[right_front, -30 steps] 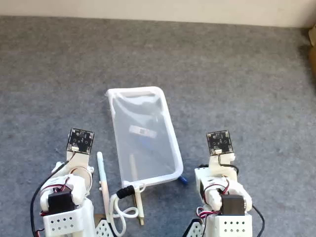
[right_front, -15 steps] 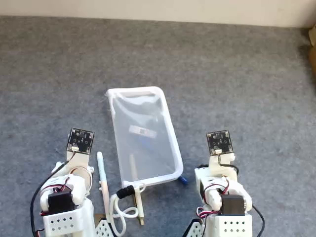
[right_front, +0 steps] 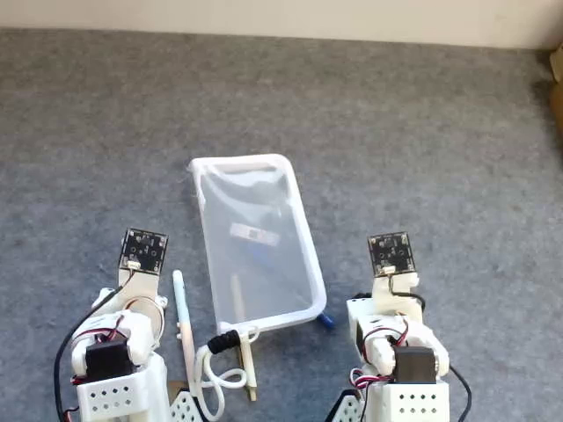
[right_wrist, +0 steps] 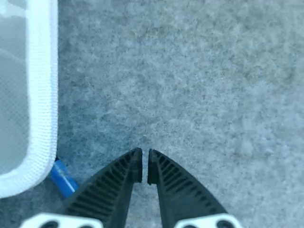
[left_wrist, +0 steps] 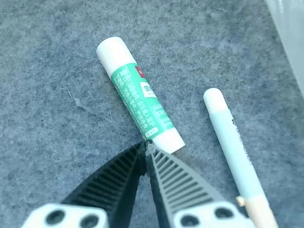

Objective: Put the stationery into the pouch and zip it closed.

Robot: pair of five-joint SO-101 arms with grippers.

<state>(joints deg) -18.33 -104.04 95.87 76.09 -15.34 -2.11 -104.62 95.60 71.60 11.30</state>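
While our left gripper (left_wrist: 145, 148) and right gripper (right_wrist: 144, 165) show empty jaws pressed together, lowering unopened could knock the glue stick (left_wrist: 141, 99), probably rolling it across the carpet.

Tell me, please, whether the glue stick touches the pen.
Apart: the left wrist view shows bare carpet between the glue stick and the pen.

pouch (right_front: 243, 163): translucent mesh | table (right_front: 422, 132): rough felt | glue stick (left_wrist: 140, 108): smooth plastic
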